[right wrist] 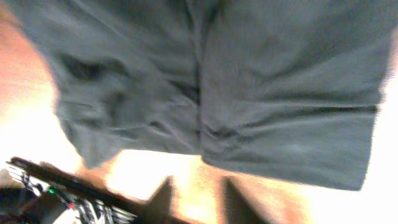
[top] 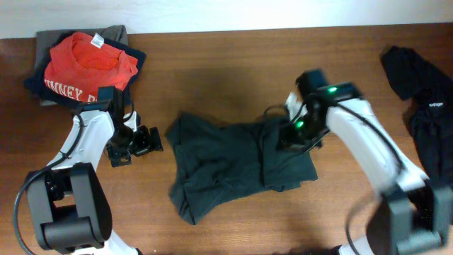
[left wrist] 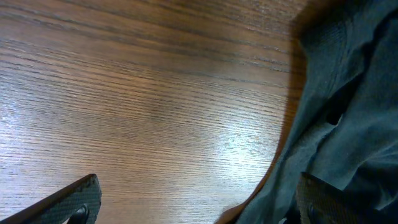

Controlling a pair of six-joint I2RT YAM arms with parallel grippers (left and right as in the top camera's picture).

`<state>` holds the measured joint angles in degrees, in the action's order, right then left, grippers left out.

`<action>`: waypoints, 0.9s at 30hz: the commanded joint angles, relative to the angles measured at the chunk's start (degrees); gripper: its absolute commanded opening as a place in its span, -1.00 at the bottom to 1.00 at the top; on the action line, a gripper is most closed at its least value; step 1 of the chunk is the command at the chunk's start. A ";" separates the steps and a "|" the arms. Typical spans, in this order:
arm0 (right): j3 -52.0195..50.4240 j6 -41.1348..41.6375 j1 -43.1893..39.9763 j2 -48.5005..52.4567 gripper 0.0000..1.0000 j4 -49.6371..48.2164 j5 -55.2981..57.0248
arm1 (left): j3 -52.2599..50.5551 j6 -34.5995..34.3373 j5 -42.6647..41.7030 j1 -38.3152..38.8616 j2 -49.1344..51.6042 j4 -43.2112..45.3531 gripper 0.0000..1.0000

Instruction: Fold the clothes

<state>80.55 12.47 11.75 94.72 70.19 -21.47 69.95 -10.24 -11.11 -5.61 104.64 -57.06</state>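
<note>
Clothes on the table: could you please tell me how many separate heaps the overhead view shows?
3: a stack topped by a red shirt at the far left corner, a dark shirt in the middle, a black heap at the right edge. The stack hides pieces beneath.

From overhead I look down at a slant on much of the tabletop (top: pixel 233 78). My left wrist view skims the wood from very close, and the right wrist view hangs just above, blurred. All three catch the dark grey shirt (top: pixel 233 159).

The shirt (top: pixel 226 163) is dark charcoal, the table (top: pixel 226 71) brown wood-grain, another top (top: pixel 88 64) orange-red.
</note>
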 commanded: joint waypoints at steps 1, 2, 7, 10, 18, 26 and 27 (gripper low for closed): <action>3.52 -0.07 -0.15 -5.44 0.84 1.70 4.92 | -2.16 0.50 -2.51 0.55 -1.46 1.36 0.99; 3.52 -0.02 -0.15 -6.47 1.00 1.81 5.68 | -3.08 0.50 -3.61 0.63 -1.46 2.19 0.98; 3.08 0.00 -0.15 -7.13 0.98 4.09 6.75 | -8.74 0.50 -9.05 1.77 -1.46 7.61 0.98; 1.92 -0.02 -0.15 -7.08 0.98 4.17 6.75 | -11.76 0.50 -11.58 2.45 -1.46 11.21 0.99; -0.26 -0.02 -0.15 -7.08 0.98 4.22 6.75 | -17.86 0.48 -20.57 2.58 -1.46 19.69 0.98; -0.26 -0.02 -0.15 -7.08 0.98 4.15 6.75 | -20.39 0.46 -22.62 2.64 -1.46 20.87 0.98; -0.26 -0.02 -0.15 -7.08 0.98 4.15 6.75 | -20.68 0.44 -22.62 2.64 -1.46 20.83 0.98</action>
<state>80.55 12.21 11.75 87.39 74.35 -15.62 53.08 -10.22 -34.46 -3.44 100.47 -35.46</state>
